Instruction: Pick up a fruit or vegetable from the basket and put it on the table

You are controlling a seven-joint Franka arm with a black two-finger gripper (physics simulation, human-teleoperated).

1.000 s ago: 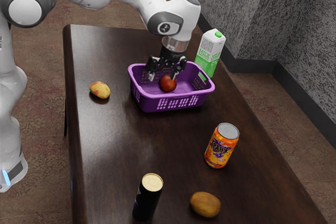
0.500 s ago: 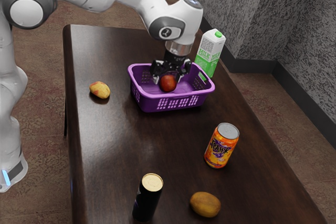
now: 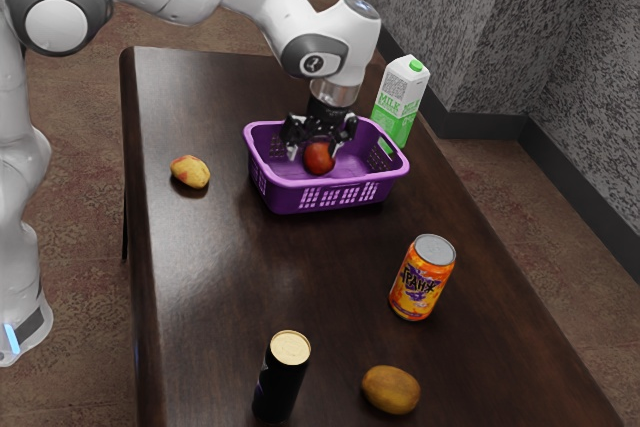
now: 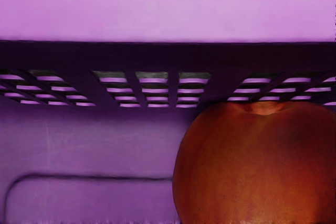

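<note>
Your wrist view: red fruit [image 4: 252,166], stem hollow visible; your exterior view: fingers [image 3: 292,152], spread apart, pointed down at purple basket [image 3: 340,182].

We are seeing an upright milk carton [image 3: 399,105], an upright orange can [image 3: 420,282] and a black can [image 3: 281,382] standing near a brownish oval thing [image 3: 391,390]; a yellow-red fruit [image 3: 190,172] is lying well apart from these 4.
</note>
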